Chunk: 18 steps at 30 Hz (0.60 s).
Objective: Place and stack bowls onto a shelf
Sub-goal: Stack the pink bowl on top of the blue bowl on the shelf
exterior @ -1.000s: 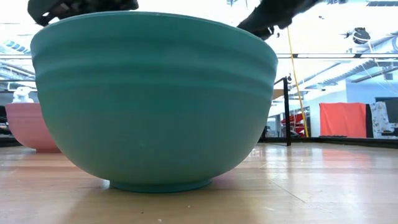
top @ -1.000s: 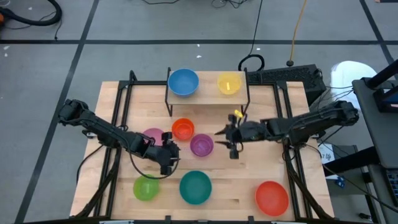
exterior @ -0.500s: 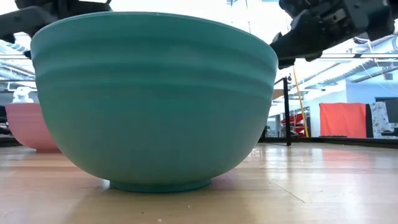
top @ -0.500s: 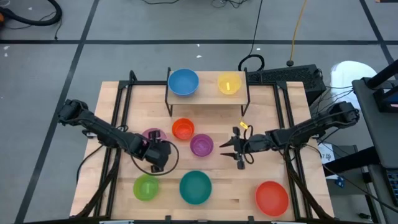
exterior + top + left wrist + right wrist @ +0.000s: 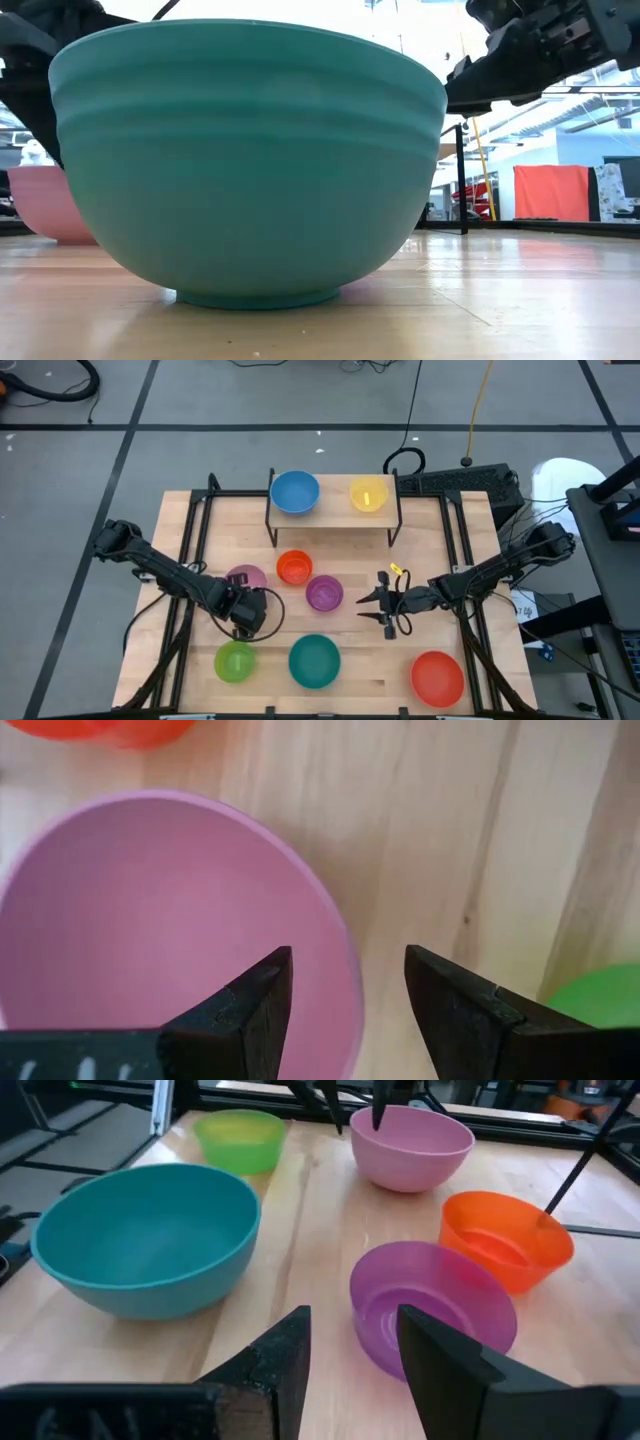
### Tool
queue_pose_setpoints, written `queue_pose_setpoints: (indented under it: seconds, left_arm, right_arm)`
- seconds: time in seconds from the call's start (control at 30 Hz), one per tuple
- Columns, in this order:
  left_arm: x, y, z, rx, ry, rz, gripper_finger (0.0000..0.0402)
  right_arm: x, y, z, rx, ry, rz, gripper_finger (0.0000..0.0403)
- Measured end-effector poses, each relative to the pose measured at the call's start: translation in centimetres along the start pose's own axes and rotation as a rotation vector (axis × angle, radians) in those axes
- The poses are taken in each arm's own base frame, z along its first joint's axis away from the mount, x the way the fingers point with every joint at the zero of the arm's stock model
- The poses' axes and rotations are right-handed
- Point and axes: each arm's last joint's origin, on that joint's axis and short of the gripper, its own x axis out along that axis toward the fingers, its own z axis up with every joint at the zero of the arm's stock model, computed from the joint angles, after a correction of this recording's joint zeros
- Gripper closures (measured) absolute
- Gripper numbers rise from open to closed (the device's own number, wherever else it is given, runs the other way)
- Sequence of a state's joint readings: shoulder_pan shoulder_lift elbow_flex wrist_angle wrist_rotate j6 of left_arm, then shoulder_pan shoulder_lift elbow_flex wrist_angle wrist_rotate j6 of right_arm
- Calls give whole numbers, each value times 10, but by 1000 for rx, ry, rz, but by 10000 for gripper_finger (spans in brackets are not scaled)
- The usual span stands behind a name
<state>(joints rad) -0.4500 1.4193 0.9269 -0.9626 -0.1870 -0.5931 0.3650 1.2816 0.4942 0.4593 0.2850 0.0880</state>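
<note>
Right now your left gripper hangs over the pink bowl, fingers parted with the bowl's rim showing between them, nothing clasped. Take the purple bowl as your landmark: the pink bowl sits to its left, the orange bowl just up-left and nearly touching it, the teal bowl below it toward the table's front edge, the green bowl farther down-left, and the red bowl well off down-right. Your right gripper sits just to the right of the purple bowl, apart from it, fingers spread and empty (its wrist view looks straight across that bowl). Behind the purple bowl stands the shelf, carrying the blue bowl on its left and the yellow bowl on its right, side by side, not stacked.
</note>
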Motion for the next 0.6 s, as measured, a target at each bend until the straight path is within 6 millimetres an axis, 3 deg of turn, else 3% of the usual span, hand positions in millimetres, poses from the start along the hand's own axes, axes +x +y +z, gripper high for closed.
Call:
queue_pose_setpoints:
  seconds: [0.33,0.6]
  left_arm:
    - [8,-7,-17,38,22,43,209]
    - [9,-8,-18,139,8,66,318]
  right_arm:
    - [4,16,-6,21,-16,9,261]
    - [9,19,-7,8,-56,-58,261]
